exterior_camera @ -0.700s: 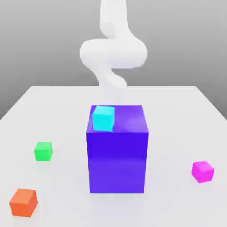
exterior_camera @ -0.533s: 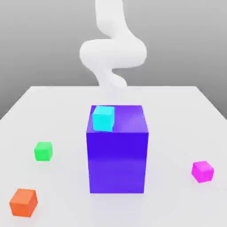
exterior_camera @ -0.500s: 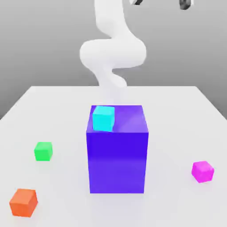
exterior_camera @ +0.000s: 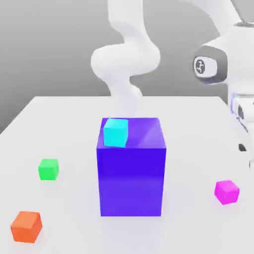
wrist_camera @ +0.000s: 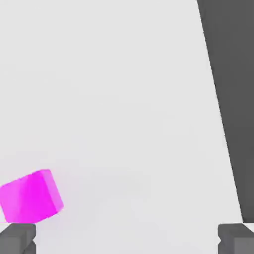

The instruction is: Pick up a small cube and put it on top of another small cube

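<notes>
Below the wide-open, empty gripper (wrist_camera: 126, 239), seemingly still clear of it, sits the pink cube (wrist_camera: 31, 196), near one finger (wrist_camera: 17, 238).

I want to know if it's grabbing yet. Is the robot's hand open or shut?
Open. In the hand view the gripper has its two fingertips far apart, nothing between them. The pink cube sits on the table, untouched.

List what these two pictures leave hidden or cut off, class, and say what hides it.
- Gripper: in the hand view the picture's edge cuts its open fingers to mere tips.
- Arm: in the exterior view the picture's right edge cuts it.
- Purple-blue block: its far side and the table behind are hidden by its own bulk.
</notes>
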Available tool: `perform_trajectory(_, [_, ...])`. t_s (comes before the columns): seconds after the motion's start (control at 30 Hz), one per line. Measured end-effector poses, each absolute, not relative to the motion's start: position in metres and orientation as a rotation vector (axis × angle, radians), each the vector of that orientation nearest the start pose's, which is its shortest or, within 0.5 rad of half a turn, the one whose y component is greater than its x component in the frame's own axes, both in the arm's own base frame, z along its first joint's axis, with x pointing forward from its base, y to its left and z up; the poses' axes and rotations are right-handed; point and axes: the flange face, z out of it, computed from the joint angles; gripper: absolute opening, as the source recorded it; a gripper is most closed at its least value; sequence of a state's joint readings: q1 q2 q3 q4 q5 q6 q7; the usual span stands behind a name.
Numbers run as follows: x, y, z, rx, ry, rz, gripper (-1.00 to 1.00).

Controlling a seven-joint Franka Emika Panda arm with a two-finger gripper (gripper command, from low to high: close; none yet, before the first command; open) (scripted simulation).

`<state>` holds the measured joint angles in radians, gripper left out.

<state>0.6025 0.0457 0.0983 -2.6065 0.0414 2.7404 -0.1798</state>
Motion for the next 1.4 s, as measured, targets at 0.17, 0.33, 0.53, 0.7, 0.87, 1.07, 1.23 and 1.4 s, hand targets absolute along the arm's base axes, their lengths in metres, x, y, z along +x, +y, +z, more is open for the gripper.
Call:
perform_trajectory(0.17, [0.311,0.294,0.172,-2.738,-1.54,-0.007,0.0])
perform_trajectory(0.33, [0.308,0.293,0.13,-2.733,-1.549,-0.001,-1.0])
perform_trajectory(0.53, [0.308,0.293,0.13,-2.734,-1.551,0.002,-1.0])
perform_trajectory(0.7, [0.309,0.293,0.178,-2.735,-1.551,0.001,-1.0])
perform_trajectory(0.87, [0.348,0.252,0.193,-2.874,-1.224,0.039,-1.0])
perform_trajectory(1.07, [0.401,0.178,0.199,-2.999,-0.68,0.069,-1.0])
perform_trajectory(1.23, [0.434,0.111,0.209,-3.01,-0.23,0.057,-1.0])
perform_trajectory(1.4, [0.456,0.042,0.223,-2.943,0.192,0.009,-1.0])
